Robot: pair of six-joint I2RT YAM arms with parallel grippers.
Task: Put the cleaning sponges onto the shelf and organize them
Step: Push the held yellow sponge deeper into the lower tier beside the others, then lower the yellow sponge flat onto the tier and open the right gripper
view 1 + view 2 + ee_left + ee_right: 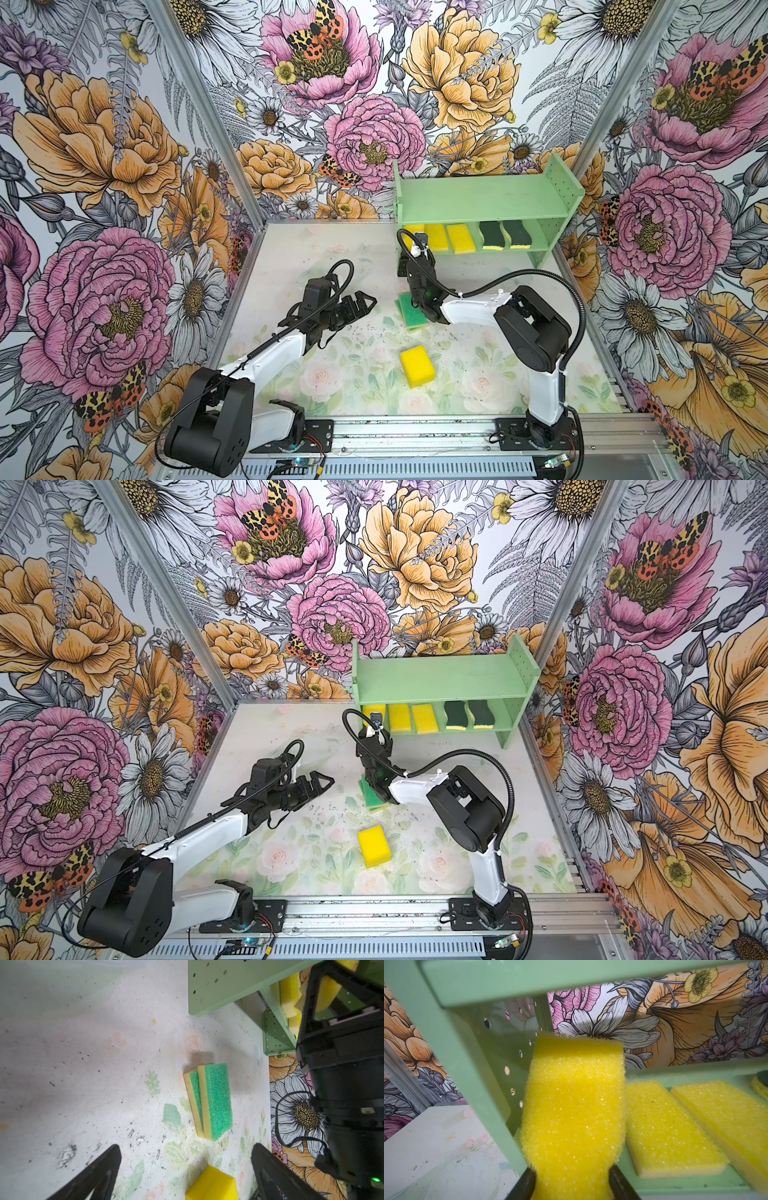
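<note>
The space is enclosed by wall panels (104, 166) printed with large pink and orange flowers, daisies and moths, joined by metal corner posts (201, 97). The tabletop (353, 374) is patterned with faded roses and flecked with dark specks. An aluminium rail (415, 433) is laid along its front edge.

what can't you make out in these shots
- teal sponges: top views, mostly under the right arm
- held sponge: right wrist view, its bulk hides whether it rests on the shelf
- loose yellow sponge: left wrist view, cut by the edge
- dark sponge: right wrist view, only a corner in frame
</note>
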